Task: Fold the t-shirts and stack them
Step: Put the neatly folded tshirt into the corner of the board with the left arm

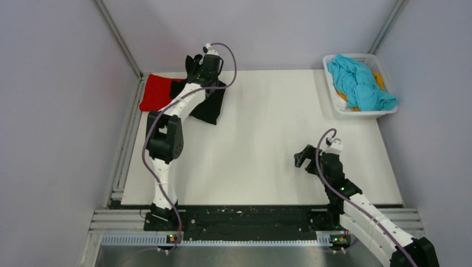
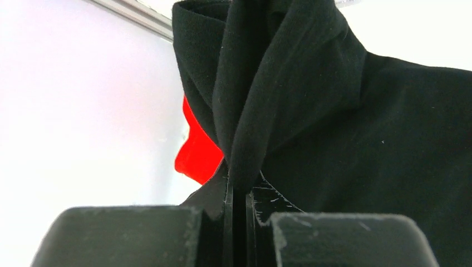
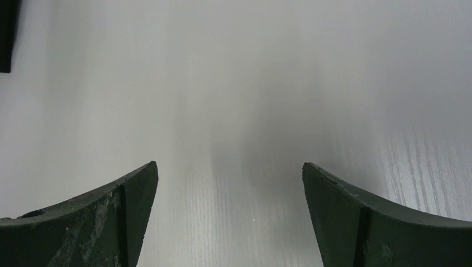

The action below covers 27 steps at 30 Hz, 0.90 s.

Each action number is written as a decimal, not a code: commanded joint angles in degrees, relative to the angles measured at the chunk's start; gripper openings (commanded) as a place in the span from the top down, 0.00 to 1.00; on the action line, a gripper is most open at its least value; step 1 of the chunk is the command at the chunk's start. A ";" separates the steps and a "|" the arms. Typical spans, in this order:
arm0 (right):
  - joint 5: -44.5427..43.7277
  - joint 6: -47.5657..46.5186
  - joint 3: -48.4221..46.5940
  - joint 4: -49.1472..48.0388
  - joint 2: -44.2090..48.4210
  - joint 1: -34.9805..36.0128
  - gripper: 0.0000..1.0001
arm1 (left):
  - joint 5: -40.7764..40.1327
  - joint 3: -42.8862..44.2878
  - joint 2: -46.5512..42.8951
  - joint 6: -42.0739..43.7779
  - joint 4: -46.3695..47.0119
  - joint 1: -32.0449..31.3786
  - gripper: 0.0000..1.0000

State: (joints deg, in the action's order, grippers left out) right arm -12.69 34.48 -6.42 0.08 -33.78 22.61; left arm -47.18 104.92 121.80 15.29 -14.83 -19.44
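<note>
**Inspector:** State of the left gripper (image 2: 238, 192)?

**Operator:** Clamped hard on a bunched fold of the black t-shirt (image 2: 389, 139). The wrist view shows cloth pinched between both fingers with no gap. The garment sits at eleven o'clock on the table (image 1: 267, 139), and its left edge meets the folded red t-shirt (image 1: 155, 92). I cannot tell whether it overlaps the red or only touches it.

**Inspector:** And the right gripper (image 1: 303, 157)?

**Operator:** Spread wide and holding nothing. It hovers over bare tabletop at five o'clock, well apart from any cloth.

**Inspector:** Remaining stock?

**Operator:** A crumpled blue shirt (image 1: 359, 83) with something orange (image 1: 380, 79) under it, both in the white basket (image 1: 333, 95) at one o'clock.

**Inspector:** Step in hand, in your assessment?

**Operator:** Setting the black shirt on the red one, I judge. The black lies skewed, trailing off toward four o'clock of the red, so the stack is not square.

**Inspector:** Recommendations.

**Operator:** Carry the pinched edge toward nine o'clock until black covers red edge to edge. Keep it low so the folds underneath do not unroll, and release only once the cloth rests flat. Lift straight up afterwards, since snagged fabric would drag the fold open. The right arm could pin the near corner of the pile, but I cannot confirm its reach from these views.
</note>
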 commanded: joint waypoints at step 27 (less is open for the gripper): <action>-3.24 -1.19 -2.20 -1.31 -0.05 -0.37 0.01 | 3.49 9.08 -6.80 13.98 4.25 4.75 1.00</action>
State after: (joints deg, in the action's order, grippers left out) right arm -14.37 34.04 -6.42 0.01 -34.15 22.61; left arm -44.99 110.65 116.20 28.84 -14.11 -17.12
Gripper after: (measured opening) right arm 0.988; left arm 0.070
